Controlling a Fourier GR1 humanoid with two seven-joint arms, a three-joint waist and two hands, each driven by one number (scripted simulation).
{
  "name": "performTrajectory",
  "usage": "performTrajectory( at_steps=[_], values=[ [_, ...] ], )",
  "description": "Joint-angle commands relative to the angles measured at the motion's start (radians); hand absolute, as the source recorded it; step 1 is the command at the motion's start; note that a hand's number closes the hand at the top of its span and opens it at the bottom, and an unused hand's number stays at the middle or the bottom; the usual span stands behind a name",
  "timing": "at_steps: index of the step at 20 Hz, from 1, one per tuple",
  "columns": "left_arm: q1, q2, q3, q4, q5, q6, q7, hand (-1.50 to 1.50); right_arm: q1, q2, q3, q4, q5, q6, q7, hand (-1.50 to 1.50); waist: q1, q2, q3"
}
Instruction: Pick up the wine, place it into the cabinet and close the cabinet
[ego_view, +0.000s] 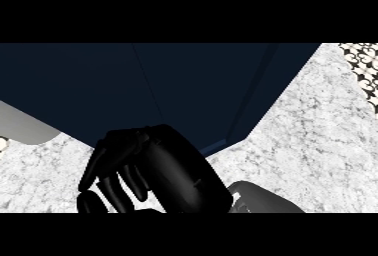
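The one hand (148, 170) in view fills the lower middle of the head view, black, its back turned up and its fingers (122, 182) hanging down toward the view's lower edge. They look relaxed and a little apart, and nothing shows between them; whether something is tucked beneath the palm cannot be told. Which of the robot's hands this is cannot be told either, since no forearm leads clearly to it. Just to its right, at the lower edge, a grey rounded shape (266, 200) shows, perhaps part of an arm.

Under and around the hand lies the speckled white desk (310, 150). Just beyond the hand rises the cabinet (111, 85), a dark navy block filling the upper middle and left. A vertical seam runs down its face toward the hand, and its near corner sits just past the knuckles, to their right.

The wine shows nowhere: not on the desk near the hand, not plainly in the hand. It may be hidden by the hand or already behind the dark front.

My judgement is that the work is at the cabinet itself, either putting in or closing. The next move calls for pressing the door flat with straight fingers, once the bottle is surely inside.
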Motion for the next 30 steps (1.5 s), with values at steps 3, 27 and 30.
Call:
performTrajectory(
  at_steps=[3, 27, 30],
  values=[
    [-0.032, 0.002, 0.046, 0.003, 0.029, -0.022, 0.071, -1.5, -0.164, 0.002, -0.136, 0.303, -0.071, 0.017, -0.146, 1.5, -0.003, 0.006, 0.001],
    [-0.303, -0.148, -0.203, 0.028, -0.172, 0.167, 0.23, -1.5, -0.276, -0.142, -0.433, 0.742, -0.05, 0.242, -0.49, 1.5, -0.029, 0.016, 0.0],
    [-0.327, -0.161, -0.213, 0.031, -0.187, 0.183, 0.229, -1.5, -0.304, -0.15, -0.461, 0.757, -0.069, 0.254, -0.497, 1.5, -0.026, 0.015, 0.0]
  ],
)
